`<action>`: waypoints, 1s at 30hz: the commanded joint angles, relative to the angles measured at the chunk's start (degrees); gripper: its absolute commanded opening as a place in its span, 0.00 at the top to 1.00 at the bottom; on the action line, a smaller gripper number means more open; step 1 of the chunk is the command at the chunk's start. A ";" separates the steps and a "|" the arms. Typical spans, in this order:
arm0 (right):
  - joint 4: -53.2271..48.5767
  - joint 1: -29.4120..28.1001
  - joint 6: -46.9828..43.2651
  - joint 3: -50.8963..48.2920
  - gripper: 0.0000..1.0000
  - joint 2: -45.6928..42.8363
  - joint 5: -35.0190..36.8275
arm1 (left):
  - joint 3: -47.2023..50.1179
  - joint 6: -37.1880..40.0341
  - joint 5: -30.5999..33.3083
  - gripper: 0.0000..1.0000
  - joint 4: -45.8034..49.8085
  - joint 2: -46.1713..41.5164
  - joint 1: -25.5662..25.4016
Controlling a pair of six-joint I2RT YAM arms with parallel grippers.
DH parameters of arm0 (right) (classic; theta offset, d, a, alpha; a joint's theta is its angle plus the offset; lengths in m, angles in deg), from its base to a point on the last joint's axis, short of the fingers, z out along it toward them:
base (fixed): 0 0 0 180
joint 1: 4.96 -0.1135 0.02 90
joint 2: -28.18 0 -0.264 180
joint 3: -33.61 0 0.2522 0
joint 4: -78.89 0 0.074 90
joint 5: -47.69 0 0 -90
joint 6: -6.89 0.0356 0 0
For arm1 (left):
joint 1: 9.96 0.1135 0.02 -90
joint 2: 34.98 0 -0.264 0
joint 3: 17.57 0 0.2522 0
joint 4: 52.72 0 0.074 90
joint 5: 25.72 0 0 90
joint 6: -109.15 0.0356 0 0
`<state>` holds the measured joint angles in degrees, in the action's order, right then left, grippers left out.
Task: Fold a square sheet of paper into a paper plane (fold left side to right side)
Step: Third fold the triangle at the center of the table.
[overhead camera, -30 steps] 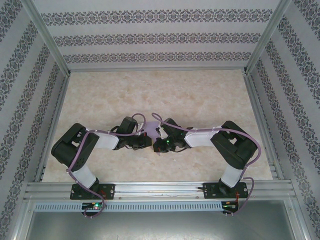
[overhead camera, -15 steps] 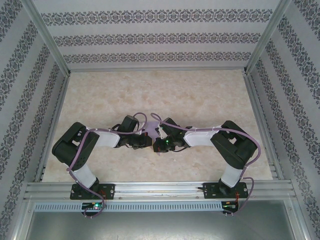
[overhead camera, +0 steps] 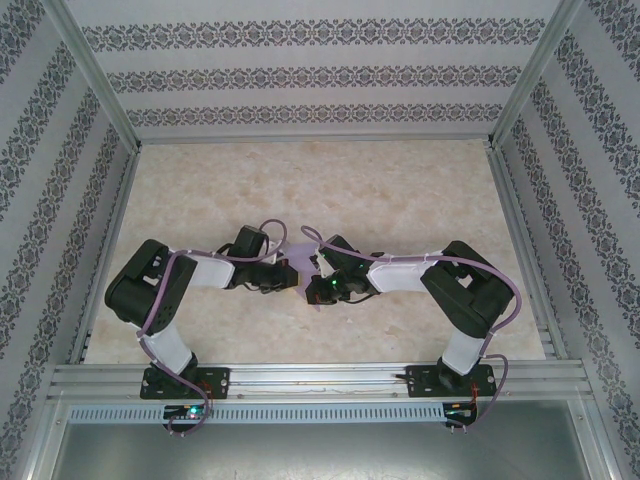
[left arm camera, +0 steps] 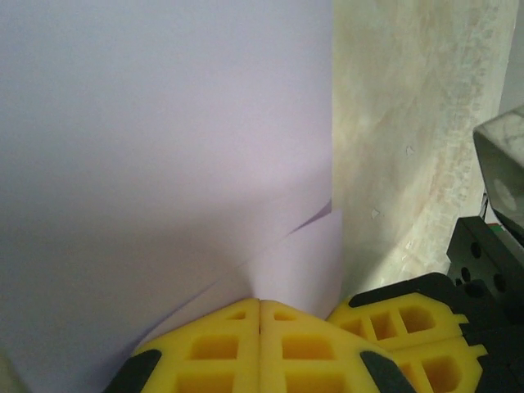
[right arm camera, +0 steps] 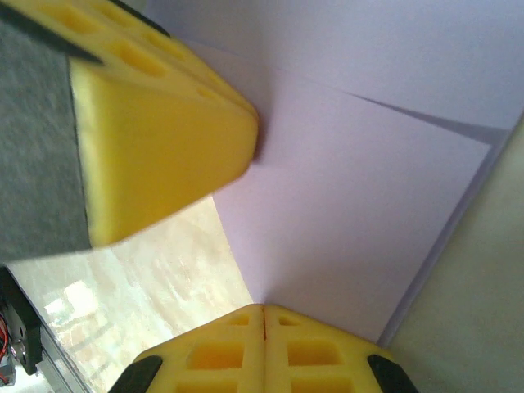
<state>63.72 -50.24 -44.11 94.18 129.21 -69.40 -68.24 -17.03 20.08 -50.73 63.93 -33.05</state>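
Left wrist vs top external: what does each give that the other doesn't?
Left wrist adds close detail: the left gripper shut on the lilac paper, overlapping folded layers just above the pinch, and the right gripper right beside it.
Top external adds layout: the left arm and right arm reaching inward from the front rail, with patterned walls around.
Shared: the paper between the two grippers, over the marbled table.

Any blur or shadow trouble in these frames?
Left wrist: a soft shadow greys the paper toward the shut left claw. Right wrist: that claw's fingers sit close to the lens, blurred. Top external: evenly lit, sharp.
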 commanded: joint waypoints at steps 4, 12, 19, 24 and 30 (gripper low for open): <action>-11.01 -0.08 -1.21 -2.43 1.00 4.26 7.54 | -0.84 5.28 12.28 0.99 3.07 2.30 6.23; -10.73 -0.05 -1.30 -2.16 1.00 4.35 7.32 | -4.16 7.70 12.06 0.99 6.56 0.69 8.46; -9.43 0.09 -1.30 -2.33 1.00 4.35 6.89 | -5.50 11.66 10.28 0.99 11.91 -8.33 9.40; -8.29 2.45 -2.50 -3.80 1.00 3.79 5.13 | -2.38 10.81 2.43 1.00 9.63 -13.77 8.85; -8.01 3.22 -2.97 -3.92 1.00 2.93 4.64 | 0.15 9.21 -1.44 1.00 7.23 -14.25 3.21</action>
<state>64.51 -48.18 -45.60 93.42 129.32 -72.22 -69.18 -8.03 22.09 -42.79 49.35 -27.13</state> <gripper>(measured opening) 0.042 0.043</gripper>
